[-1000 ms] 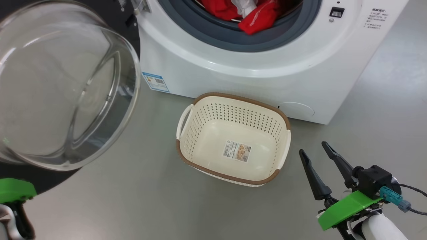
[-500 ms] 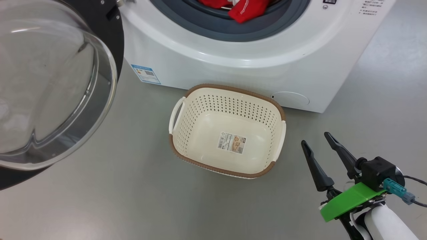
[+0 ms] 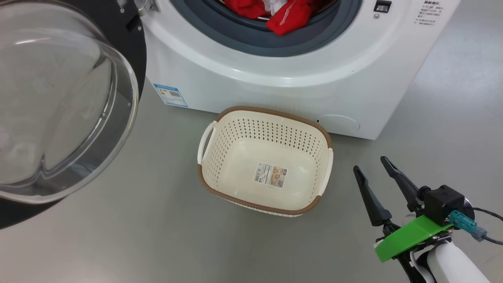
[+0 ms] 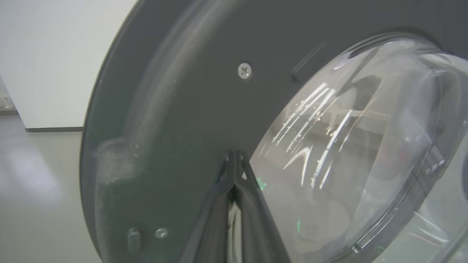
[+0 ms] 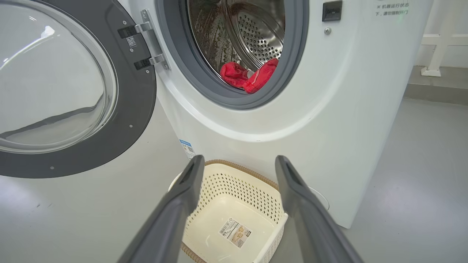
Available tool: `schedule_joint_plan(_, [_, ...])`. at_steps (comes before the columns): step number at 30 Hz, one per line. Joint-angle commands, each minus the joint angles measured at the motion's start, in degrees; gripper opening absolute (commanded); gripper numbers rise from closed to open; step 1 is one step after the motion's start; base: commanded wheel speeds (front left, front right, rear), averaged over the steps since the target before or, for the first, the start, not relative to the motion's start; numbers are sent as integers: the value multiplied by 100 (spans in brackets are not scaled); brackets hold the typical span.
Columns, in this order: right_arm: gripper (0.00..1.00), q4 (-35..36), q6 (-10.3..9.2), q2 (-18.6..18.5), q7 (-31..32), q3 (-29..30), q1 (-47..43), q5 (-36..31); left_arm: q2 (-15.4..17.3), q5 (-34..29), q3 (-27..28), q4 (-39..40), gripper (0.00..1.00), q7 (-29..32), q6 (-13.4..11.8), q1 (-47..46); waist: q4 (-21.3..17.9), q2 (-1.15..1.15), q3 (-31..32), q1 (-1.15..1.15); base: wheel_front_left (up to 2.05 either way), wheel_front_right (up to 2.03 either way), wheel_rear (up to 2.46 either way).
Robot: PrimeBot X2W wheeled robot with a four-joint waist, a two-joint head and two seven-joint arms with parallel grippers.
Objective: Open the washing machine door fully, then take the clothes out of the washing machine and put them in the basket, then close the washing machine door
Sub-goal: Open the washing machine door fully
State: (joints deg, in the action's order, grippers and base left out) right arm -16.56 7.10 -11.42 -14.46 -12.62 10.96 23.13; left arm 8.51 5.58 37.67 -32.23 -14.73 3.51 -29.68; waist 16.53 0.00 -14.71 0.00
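While the washing machine door (image 3: 59,98) hangs open to the left of the washing machine (image 3: 275,86), its clear glass bowl bulges out toward the head camera. A wide dark ring goes all round the glass. A metal hinge (image 5: 150,44) joins the door to the white front of the machine.

The clothes (image 3: 289,17) are inside the machine, low down at the front of the shiny drum (image 5: 256,33), which is full of little holes. They are bright red, with a small white bit (image 3: 275,4) tucked in among them. One red piece hangs over onto the grey rubber ring (image 3: 243,39) round the hole.

The basket (image 3: 271,112) sits on the grey floor (image 3: 137,236) just in front of the machine, under the round hole. It is cream with a brown rim and lots of small holes. A paper label (image 3: 270,175) is stuck on its bottom. A small blue sticker (image 3: 170,94) is low on the machine's front, to the left of the basket.

The right gripper (image 3: 369,164) is over the floor to the right of the basket, near it but not touching. Its two dark fingers are spread wide and hold nothing. In the right wrist view they point at the basket and the machine.

The left gripper (image 4: 234,157) has its fingers pressed tight together with nothing between them. Its tips are right at the door's dark ring, next to the glass. I cannot tell if they touch it.
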Motion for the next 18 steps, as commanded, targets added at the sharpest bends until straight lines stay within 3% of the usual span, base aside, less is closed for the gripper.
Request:
schedule_joint_plan(1, [100,112,39,20,-54,-128,84,1,265,44,156,141,0,-27,26,55,-11,0,60,0,0,0,0])
schedule_joint_plan(4, [100,106,39,52,-54,-117,55,-5,139,45,153,243,0,-27,172,189,-22,0,143,0,0,0,0])
schedule_joint_plan(7, [100,88,39,76,-54,-115,33,-15,-10,69,94,402,23,-27,291,344,-41,0,226,0,0,0,0])
schedule_joint_plan(12, [100,60,39,127,-54,-98,-7,-30,-193,70,-133,725,44,-27,377,677,-119,0,362,0,0,0,0])
schedule_joint_plan(15, [100,68,39,174,-54,-48,-56,-21,-303,78,-318,963,51,-27,391,888,-186,0,453,0,0,0,0])
schedule_joint_plan(18, [100,76,39,221,-54,4,-112,-19,-391,118,-616,1198,79,-27,395,1119,-276,0,533,0,0,0,0])
